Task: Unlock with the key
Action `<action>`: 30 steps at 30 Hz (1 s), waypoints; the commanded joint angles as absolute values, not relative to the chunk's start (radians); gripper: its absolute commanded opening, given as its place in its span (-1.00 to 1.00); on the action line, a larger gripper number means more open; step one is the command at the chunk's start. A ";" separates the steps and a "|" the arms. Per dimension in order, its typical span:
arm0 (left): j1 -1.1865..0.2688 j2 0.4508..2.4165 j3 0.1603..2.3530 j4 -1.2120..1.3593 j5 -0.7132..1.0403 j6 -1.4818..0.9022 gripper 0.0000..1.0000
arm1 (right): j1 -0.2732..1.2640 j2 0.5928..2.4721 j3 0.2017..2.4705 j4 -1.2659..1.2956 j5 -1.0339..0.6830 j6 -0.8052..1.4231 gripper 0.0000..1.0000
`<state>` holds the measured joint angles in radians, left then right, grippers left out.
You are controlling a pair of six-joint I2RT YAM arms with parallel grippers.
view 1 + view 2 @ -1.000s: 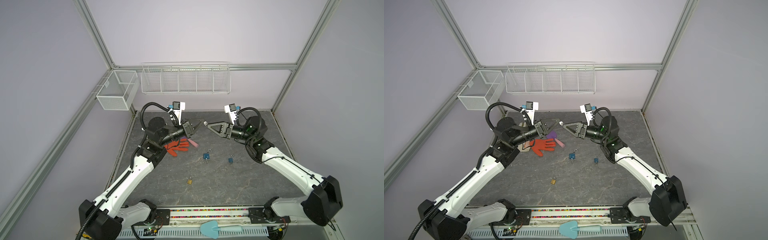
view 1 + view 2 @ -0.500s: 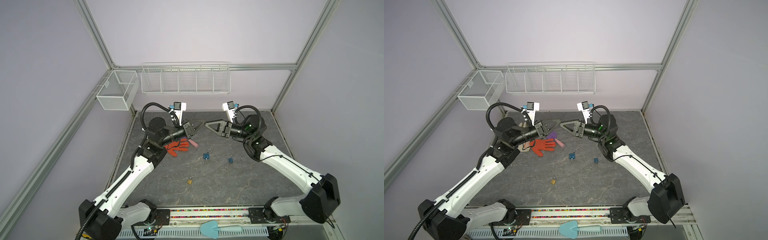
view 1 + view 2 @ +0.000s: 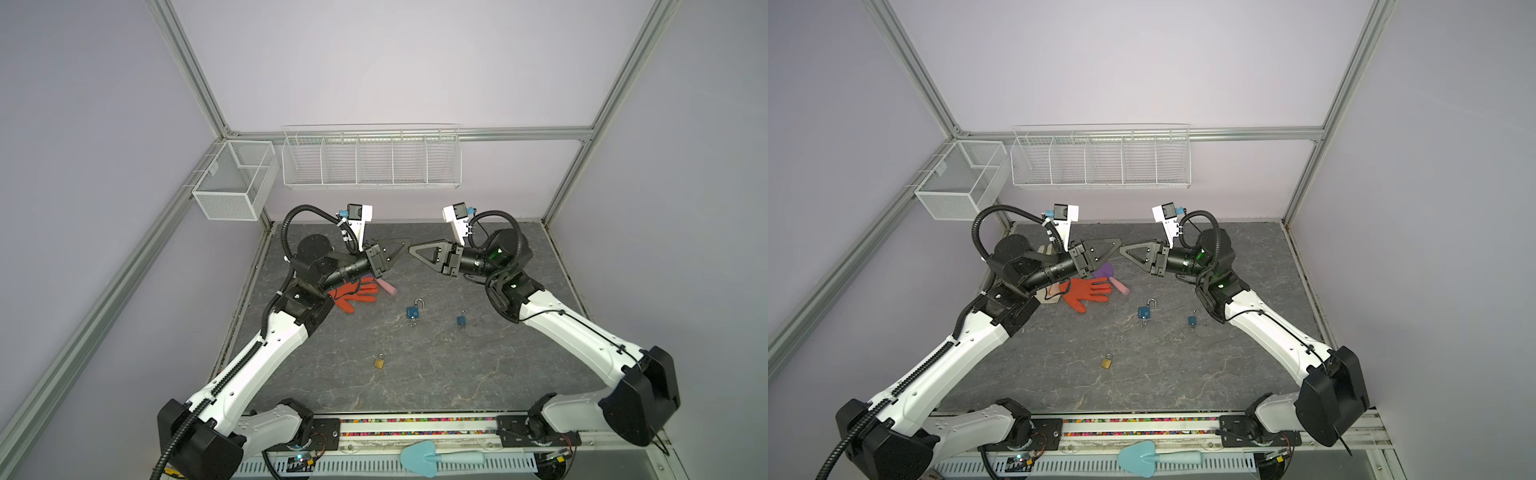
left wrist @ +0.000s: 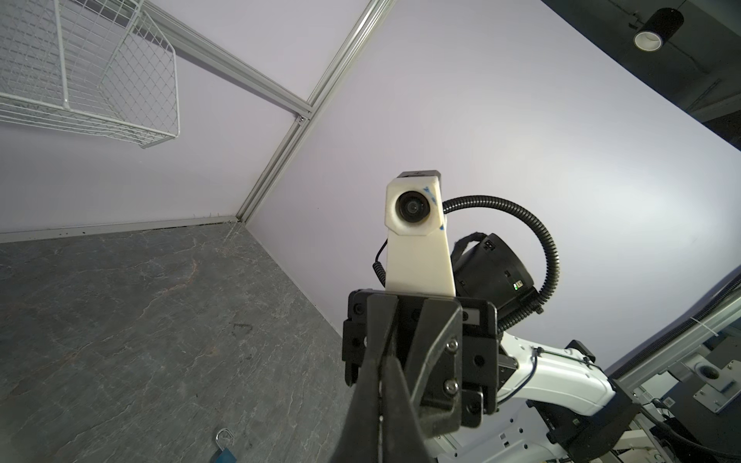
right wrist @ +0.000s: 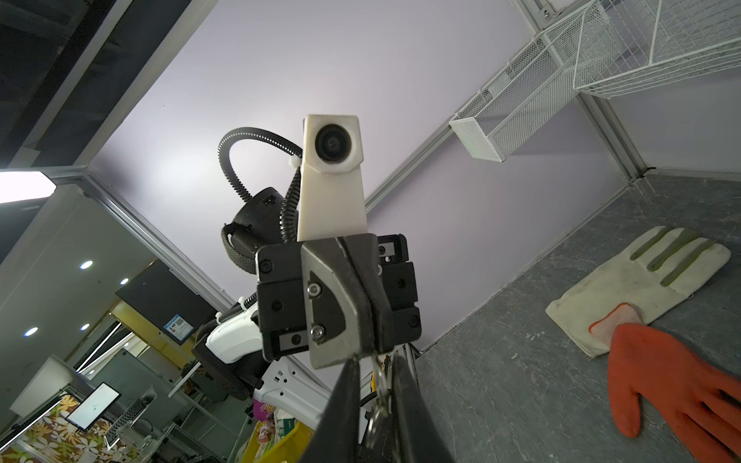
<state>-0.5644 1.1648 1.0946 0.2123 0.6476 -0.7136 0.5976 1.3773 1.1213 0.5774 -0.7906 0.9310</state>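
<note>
Both grippers meet tip to tip in mid-air above the back of the table. My left gripper (image 3: 405, 243) (image 3: 1119, 242) is shut on the key (image 5: 379, 387), a thin silver blade with a ring hanging from its tip. My right gripper (image 3: 412, 249) (image 5: 375, 373) has its fingers close on either side of the key, with a gap still showing on one side. On the grey table lie a blue padlock (image 3: 413, 310) (image 3: 1145, 310) with its shackle raised, a smaller blue padlock (image 3: 461, 319), and a brass padlock (image 3: 379, 362).
An orange glove (image 3: 357, 293) (image 5: 673, 381), a white glove (image 5: 641, 280), a pink stick (image 3: 387, 286) and a purple object (image 3: 1105, 271) lie under the left arm. Wire baskets (image 3: 372, 162) (image 3: 235, 183) hang on the back wall. A teal trowel (image 3: 432, 457) rests on the front rail.
My right gripper has moved slightly closer to the left gripper's tip and its jaws have narrowed around the key. The left arm has stayed still.
</note>
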 commanded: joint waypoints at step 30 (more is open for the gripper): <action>-0.569 1.110 1.124 0.107 0.575 -0.679 -0.13 | 0.571 1.299 1.112 0.362 -0.761 0.752 -0.87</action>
<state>-0.5659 1.1427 1.0962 0.1505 0.6060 -0.6960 0.5774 1.3537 1.1198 0.4629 -0.7918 0.8440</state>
